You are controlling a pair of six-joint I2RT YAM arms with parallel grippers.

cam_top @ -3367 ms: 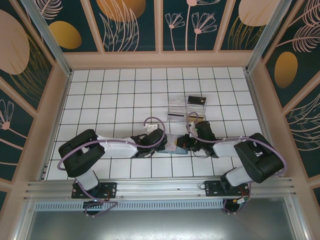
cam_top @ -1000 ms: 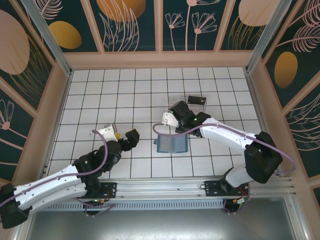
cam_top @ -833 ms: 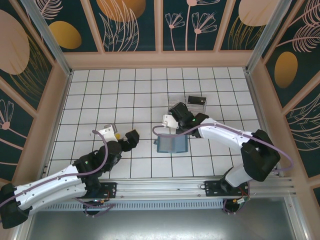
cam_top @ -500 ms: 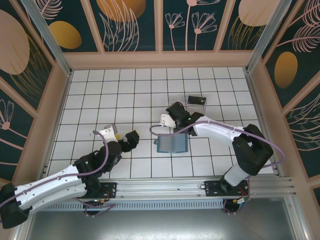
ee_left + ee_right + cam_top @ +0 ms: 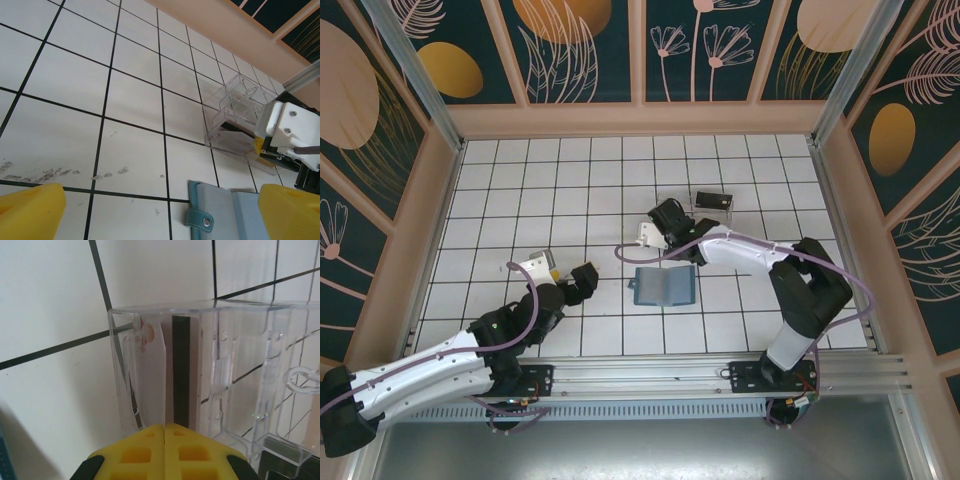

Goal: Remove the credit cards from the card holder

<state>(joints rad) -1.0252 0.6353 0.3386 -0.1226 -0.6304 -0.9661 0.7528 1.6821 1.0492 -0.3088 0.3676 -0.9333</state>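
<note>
The slate-blue card holder lies flat on the white tiles with its snap strap at its left edge. My left gripper rests to its left, open, its yellow fingertips wide apart and holding nothing. My right gripper is beyond the holder at the clear plastic box. Its yellow fingers are pressed together on the near edge of a pale credit card that reaches into the box. Inside the box also lies a card with a black stripe.
A small black card lies at the far end of the clear box. Peach walls ring the tiled floor; an aluminium rail runs along the near edge. Open tiles stretch to the left and back.
Both grippers have left the card holder. The left arm pulled back to the left and has stayed still since. The right gripper travelled to the clear box and edged up-left along it.
</note>
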